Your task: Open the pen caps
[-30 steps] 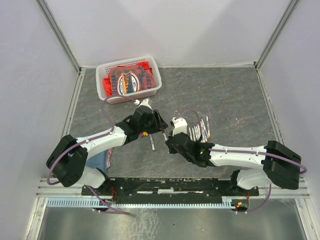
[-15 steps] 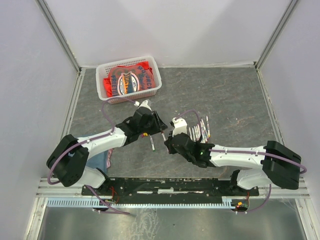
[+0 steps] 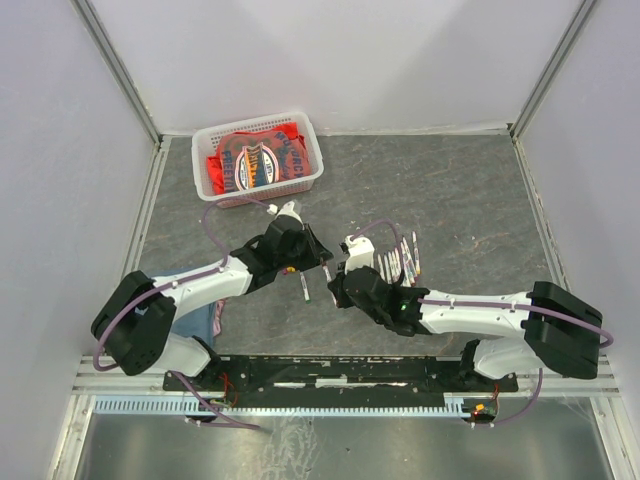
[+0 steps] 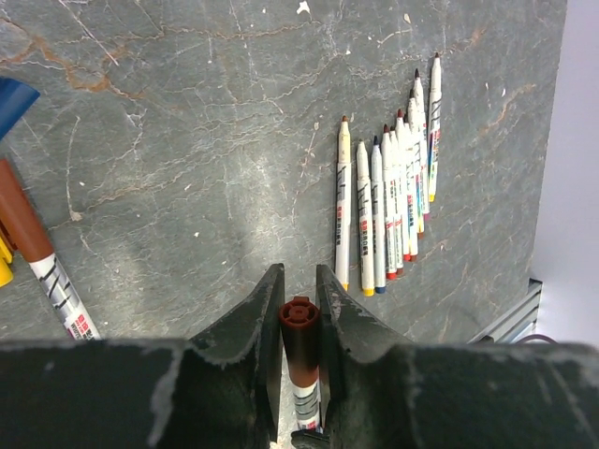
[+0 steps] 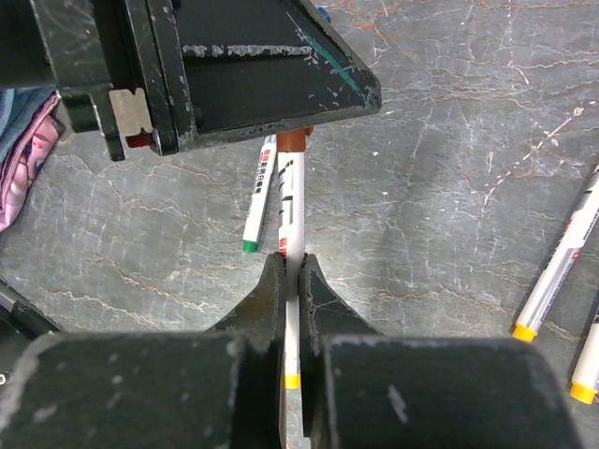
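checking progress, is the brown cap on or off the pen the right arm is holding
On. In the left wrist view the brown cap sits flush on the end of the white pen, with no bare tip showing.

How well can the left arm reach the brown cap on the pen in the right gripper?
Probably yes: the brown cap sits between the fingers of the left gripper, seemingly touched by both, nothing in the way. The right gripper clamps the pen barrel.

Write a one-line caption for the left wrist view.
Left hand pinching a brown pen cap over the gray table, a row of pens lying beyond.
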You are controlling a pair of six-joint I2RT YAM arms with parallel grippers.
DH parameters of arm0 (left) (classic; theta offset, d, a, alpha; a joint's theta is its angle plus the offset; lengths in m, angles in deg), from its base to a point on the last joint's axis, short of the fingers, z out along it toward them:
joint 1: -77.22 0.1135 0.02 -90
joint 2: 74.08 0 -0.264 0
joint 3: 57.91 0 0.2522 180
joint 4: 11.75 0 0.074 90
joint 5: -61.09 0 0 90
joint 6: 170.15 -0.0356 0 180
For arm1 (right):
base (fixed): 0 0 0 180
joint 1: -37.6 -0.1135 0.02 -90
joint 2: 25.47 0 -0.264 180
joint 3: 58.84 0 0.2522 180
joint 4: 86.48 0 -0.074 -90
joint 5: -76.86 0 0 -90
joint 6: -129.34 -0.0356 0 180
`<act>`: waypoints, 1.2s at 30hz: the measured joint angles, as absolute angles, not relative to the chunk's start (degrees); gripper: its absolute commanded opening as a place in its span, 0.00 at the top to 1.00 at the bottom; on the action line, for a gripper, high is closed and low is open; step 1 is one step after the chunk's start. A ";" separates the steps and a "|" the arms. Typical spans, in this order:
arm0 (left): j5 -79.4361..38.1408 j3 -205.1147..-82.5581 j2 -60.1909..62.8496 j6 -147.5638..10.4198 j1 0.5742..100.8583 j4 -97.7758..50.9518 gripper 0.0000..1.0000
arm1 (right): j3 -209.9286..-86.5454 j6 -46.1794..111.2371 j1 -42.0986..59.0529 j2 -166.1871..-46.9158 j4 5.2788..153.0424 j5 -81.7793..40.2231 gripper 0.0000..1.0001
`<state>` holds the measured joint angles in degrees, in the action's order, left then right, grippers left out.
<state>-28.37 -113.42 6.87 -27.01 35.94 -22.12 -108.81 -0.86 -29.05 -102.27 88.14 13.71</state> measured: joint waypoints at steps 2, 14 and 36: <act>-28.40 -113.38 6.70 -26.83 35.94 -22.12 0.97 | -108.77 -0.86 -29.05 -102.29 88.38 13.69 0.99; -26.49 -112.59 6.11 -26.88 35.94 -20.52 0.97 | -107.37 -0.32 -29.05 -101.02 89.54 13.78 0.67; -21.07 -112.51 5.78 -27.75 36.00 -14.55 0.97 | -107.02 -0.40 -26.71 -99.49 89.62 11.94 0.99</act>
<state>-21.07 -112.51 5.78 -27.75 36.00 -14.55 -107.02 -0.40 -26.71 -99.49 89.62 11.94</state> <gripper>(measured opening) 0.239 0.063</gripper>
